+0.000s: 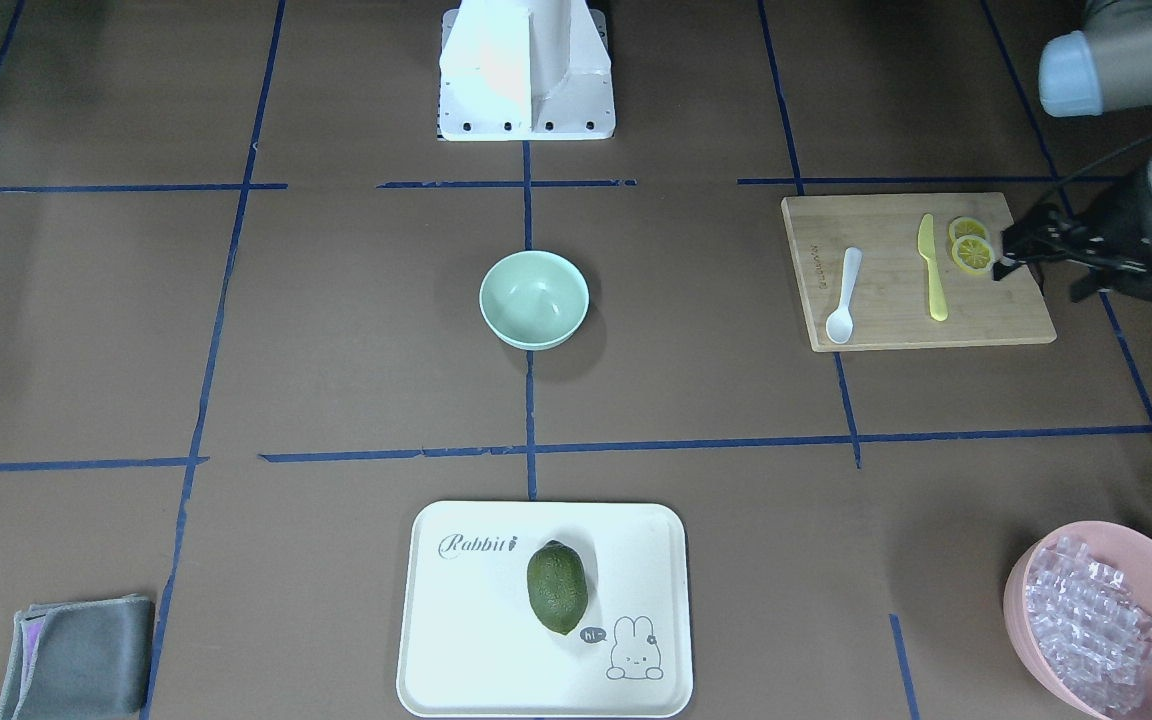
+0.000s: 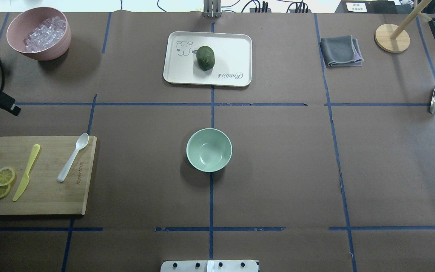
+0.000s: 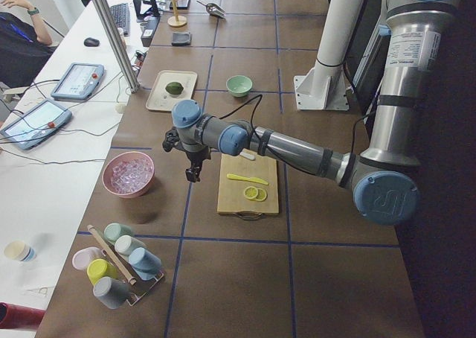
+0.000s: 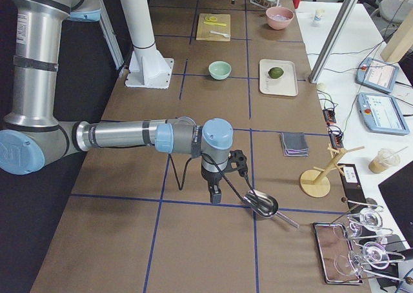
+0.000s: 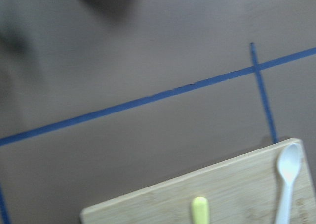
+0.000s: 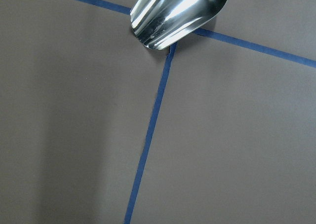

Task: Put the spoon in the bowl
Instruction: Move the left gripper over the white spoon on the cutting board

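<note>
1. the tray point(image 1: 476, 640) carries the word "rabbit" in script at one corner. a small bubble reading "hi~" sits at the opposite corner, beside a line drawing of a rabbit. a dark green fruit point(image 1: 557, 588) lies between the two.
2. the cutting board point(image 1: 986, 315) has a short mark along the edge nearest the spoon, too small to read.
3. the spoon point(image 1: 844, 296) lies flat on that board, its scoop pointing away from the robot and its handle toward it.
4. the left gripper point(image 1: 1014, 252) hangs by the board's outer edge, next to the lemon slices point(image 1: 970, 246). going out from it toward the table's middle, the yellow knife point(image 1: 932, 268) comes first, then the spoon. gripper and spoon are apart.
5. the left gripper's fingers are spread.
6. the bowl point(image 1: 534, 298) stands upright at the table's middle. it is on the same side of the left gripper as the spoon but farther off, well apart from the board.
7. the right gripper point(image 4: 215, 195) hangs over the table just beside a metal scoop point(image 4: 261, 204), well apart from bowl and spoon. it is open.
</note>
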{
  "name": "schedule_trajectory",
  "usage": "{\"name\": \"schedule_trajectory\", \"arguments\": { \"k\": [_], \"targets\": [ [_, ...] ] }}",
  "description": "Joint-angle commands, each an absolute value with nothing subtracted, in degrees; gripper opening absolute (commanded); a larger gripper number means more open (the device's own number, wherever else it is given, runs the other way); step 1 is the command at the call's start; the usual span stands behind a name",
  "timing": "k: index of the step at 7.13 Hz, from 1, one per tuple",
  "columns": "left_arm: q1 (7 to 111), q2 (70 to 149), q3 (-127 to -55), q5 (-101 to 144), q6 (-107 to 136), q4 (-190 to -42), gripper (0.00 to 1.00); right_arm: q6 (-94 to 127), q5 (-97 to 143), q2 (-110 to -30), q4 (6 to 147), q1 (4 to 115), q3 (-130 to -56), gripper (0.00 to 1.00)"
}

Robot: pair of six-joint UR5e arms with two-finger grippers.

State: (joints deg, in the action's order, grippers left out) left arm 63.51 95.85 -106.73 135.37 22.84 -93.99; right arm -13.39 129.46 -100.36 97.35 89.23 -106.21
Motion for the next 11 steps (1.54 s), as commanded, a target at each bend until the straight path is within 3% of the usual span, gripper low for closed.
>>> {"name": "schedule_trajectory", "arguments": {
  "k": [1, 5, 7, 11],
  "targets": [
    [51.1, 95.5, -107.6, 123.5, 34.7, -101.5, 1.00, -12.4, 129.5, -100.7, 96.9, 89.3, -106.5, 1.00],
    [43.6, 95.9, -102.2, 120.6, 36.9, -107.5, 0.99, -12.4, 129.5, -100.7, 96.9, 89.4, -106.7, 1.00],
    [43.5, 96.1, -101.3, 120.7, 36.9, -107.6, 0.92, -12.5, 129.5, -100.7, 96.9, 89.5, -106.7, 1.00],
    [41.3, 97.0, -101.1, 120.7, 37.0, -107.3, 0.91, -12.9, 129.5, -100.7, 96.9, 89.9, -106.7, 1.00]
  ]
}}
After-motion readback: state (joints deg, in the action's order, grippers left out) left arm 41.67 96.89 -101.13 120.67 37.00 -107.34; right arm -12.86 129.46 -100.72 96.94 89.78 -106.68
